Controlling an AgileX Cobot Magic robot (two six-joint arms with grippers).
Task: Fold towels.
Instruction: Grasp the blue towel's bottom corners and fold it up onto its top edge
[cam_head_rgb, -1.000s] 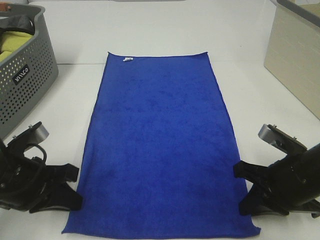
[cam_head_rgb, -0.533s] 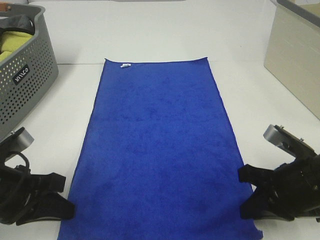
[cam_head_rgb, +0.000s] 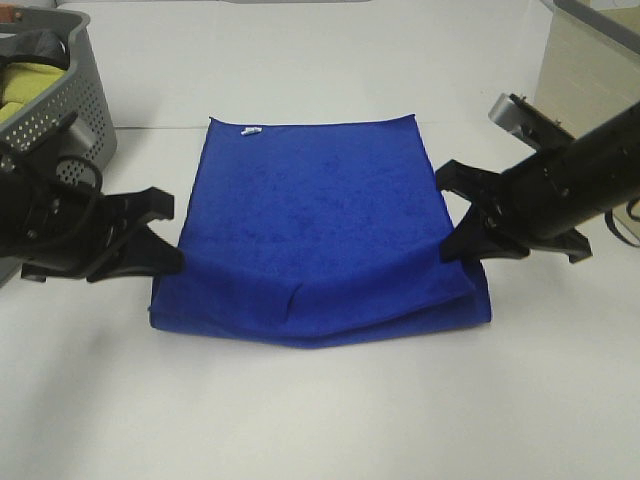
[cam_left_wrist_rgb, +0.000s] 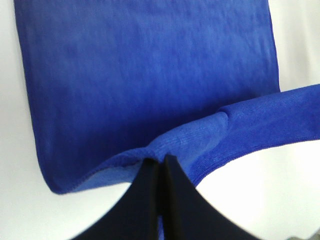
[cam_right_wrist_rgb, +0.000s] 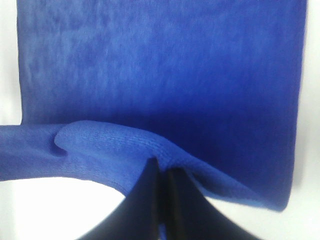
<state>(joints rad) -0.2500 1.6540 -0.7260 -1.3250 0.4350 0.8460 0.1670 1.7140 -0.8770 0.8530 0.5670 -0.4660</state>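
Left gripper (cam_head_rgb: 172, 262) sits at mid-left of the overhead frame, black fingers (cam_left_wrist_rgb: 150, 200) pinched right together. Its wrist view shows the two tips closed on a bunched ridge of blue cloth. That is the left corner of the towel's near edge, firmly held.

Over at mid-right, the right gripper (cam_head_rgb: 450, 250) mirrors it. Its jaws are shut too, with a small hump of fabric caught at the tips in its own wrist view. Both arms angle in from the sides of the frame, low over the surface.

Between them the towel fills the centre of the picture, doubled on itself. The gripped edge hangs raised above the flat layer and sags in the middle, with a small crease left of centre. Below that, toward the bottom of the frame, a rounded fold rests on the white table (cam_head_rgb: 320, 420). The towel's far edge lies flat and straight, with a small white tag (cam_head_rgb: 250, 130) near its upper-left corner.

Further out, a grey perforated basket (cam_head_rgb: 80, 115) stands in the upper left behind the left arm, with yellow-green cloth (cam_head_rgb: 25, 80) inside. A beige box (cam_head_rgb: 590, 100) stands at the upper right edge, well apart from the towel.
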